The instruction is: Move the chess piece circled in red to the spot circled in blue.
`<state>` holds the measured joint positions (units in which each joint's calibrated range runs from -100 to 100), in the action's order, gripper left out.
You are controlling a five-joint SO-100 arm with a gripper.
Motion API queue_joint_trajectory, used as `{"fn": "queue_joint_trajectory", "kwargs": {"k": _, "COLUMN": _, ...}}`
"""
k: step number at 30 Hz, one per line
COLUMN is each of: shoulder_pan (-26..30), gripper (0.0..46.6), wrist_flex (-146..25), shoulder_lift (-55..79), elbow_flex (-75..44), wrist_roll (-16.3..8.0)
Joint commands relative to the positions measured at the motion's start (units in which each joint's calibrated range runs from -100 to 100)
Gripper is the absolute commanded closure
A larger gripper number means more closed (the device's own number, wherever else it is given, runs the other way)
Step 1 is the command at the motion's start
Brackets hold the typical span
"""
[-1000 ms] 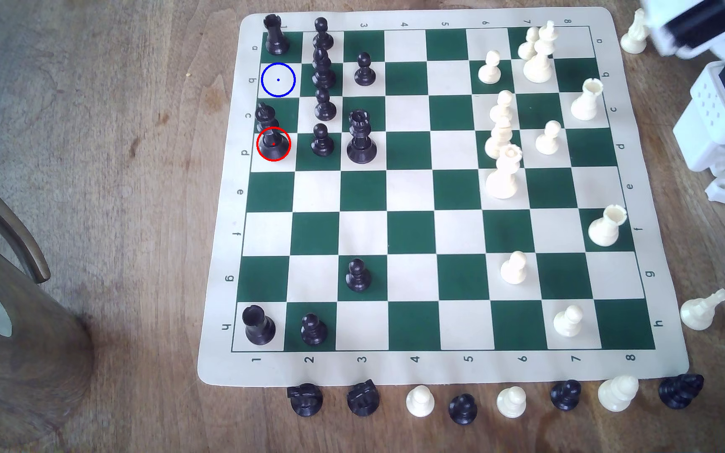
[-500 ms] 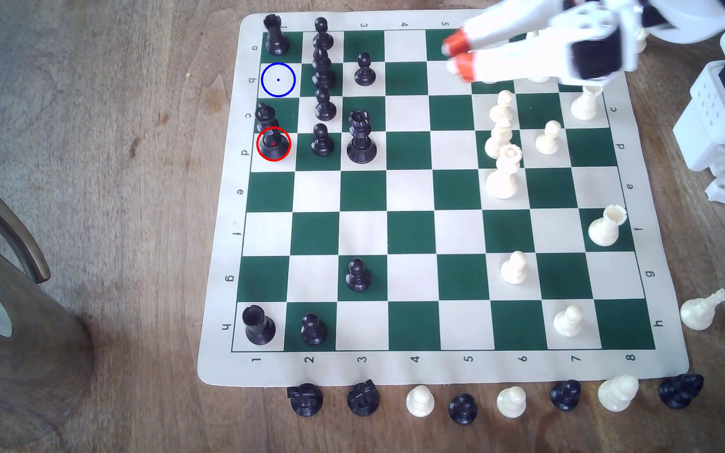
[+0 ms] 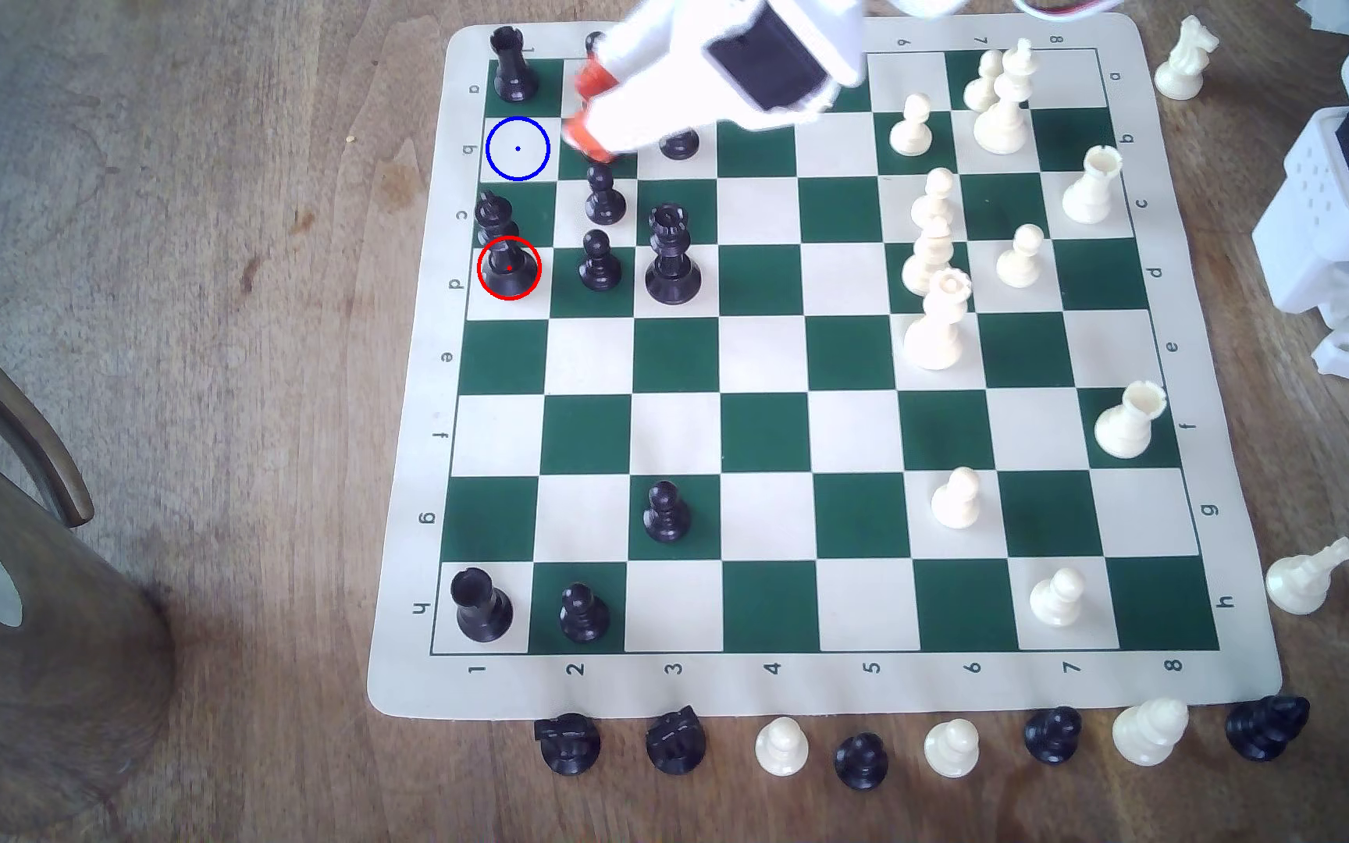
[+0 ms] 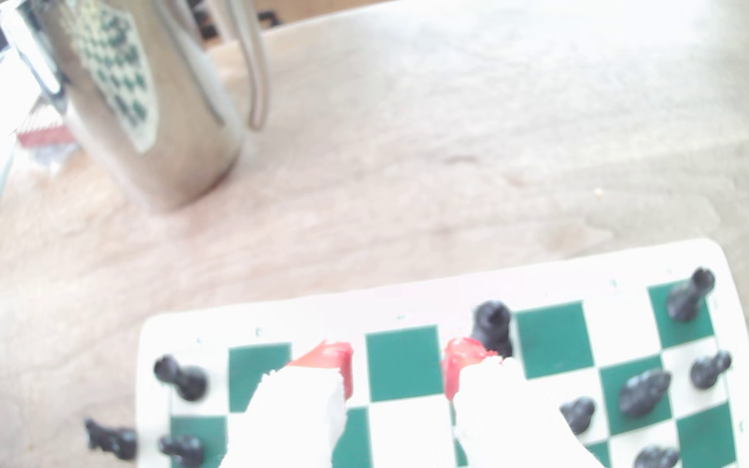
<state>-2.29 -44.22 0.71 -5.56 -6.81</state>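
Observation:
In the exterior view the chess piece circled in red [image 3: 509, 271] is tall and black and stands on a cream square in the board's leftmost column. The spot circled in blue [image 3: 518, 148] is a bare cream square two squares farther back in that column. My gripper [image 3: 586, 109] hovers open above the second column, just to the exterior view's right of the blue ring, holding nothing. In the blurred wrist view the gripper [image 4: 397, 364] has red fingertips [image 4: 330, 360] partly open, and the tall black piece [image 4: 492, 324] stands just beyond one of them.
A black rook [image 3: 513, 73] stands behind the blue ring. Black pawns [image 3: 605, 198] and a black queen [image 3: 671, 259] crowd the neighbouring columns. A metal mug [image 3: 14, 584] stands off the board at the exterior view's left. Loose pieces [image 3: 781, 746] line the near edge.
The arm has swept from the far right corner leftward along the board's far rows. Its tips now sit beside the blue ring. The jaws opened partway and no piece moved.

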Motion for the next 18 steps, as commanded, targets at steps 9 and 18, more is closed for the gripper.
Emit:
{"fn": "queue_joint_trajectory", "kwargs": {"k": 9, "shoulder_pan": -2.7, "gripper": 33.2, "wrist_flex": -1.1, "shoulder_lift": 16.6, "elbow_flex": -20.3, "wrist_roll": -1.2}}
{"fn": "queue_joint_trajectory", "kwargs": {"k": 18, "shoulder_pan": -3.7, "gripper": 33.3, "wrist_flex": 3.2, "shoulder_lift": 24.1, "elbow_flex": -24.2, "wrist_roll": -1.5}}
